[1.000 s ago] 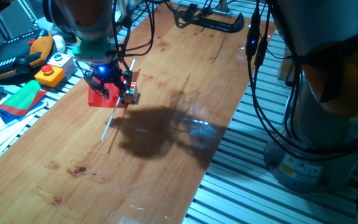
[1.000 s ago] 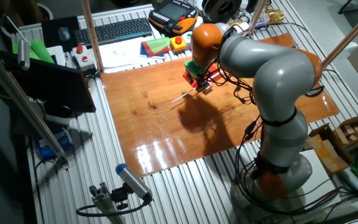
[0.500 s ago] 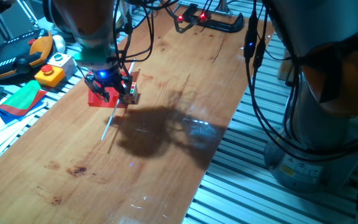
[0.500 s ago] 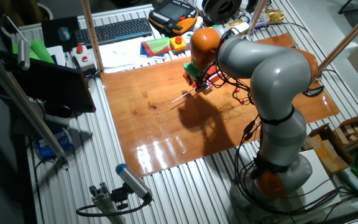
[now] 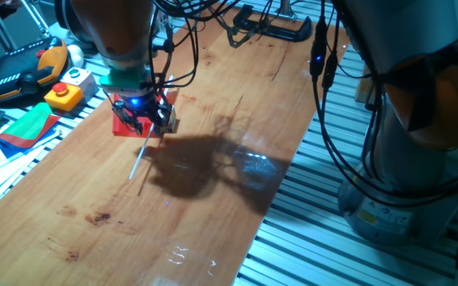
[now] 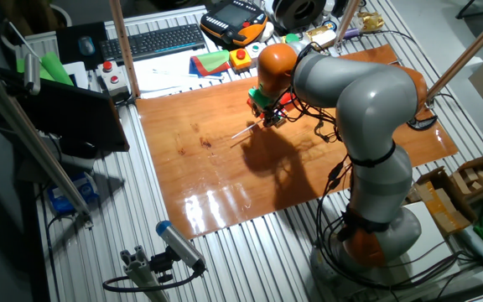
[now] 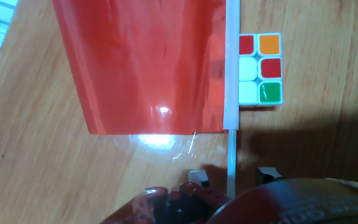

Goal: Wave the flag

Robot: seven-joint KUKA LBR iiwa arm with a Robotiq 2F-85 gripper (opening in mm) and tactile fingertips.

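Gripper low over the flag, jaws astride the stick, nothing lifted yet.

Your flag [image 7: 148, 62] lies with its stick side propped up off the tabletop [image 5: 237, 135]: a glossy red sheet, slightly rippled, fixed along a thin white stick [image 7: 231, 149]. A small multicoloured cube [image 7: 259, 68] sits under the stick, holding it up. In the hand view your gripper [image 7: 231, 176] has its jaws apart, one fingertip on each side of the stick, with a gap on either side. The grasp, the lift and the waving all seem left to do. The thin stick is propped on the cube, so expect it to slide as you close. A yellow button box [image 5: 64, 95] stands off the board edge.
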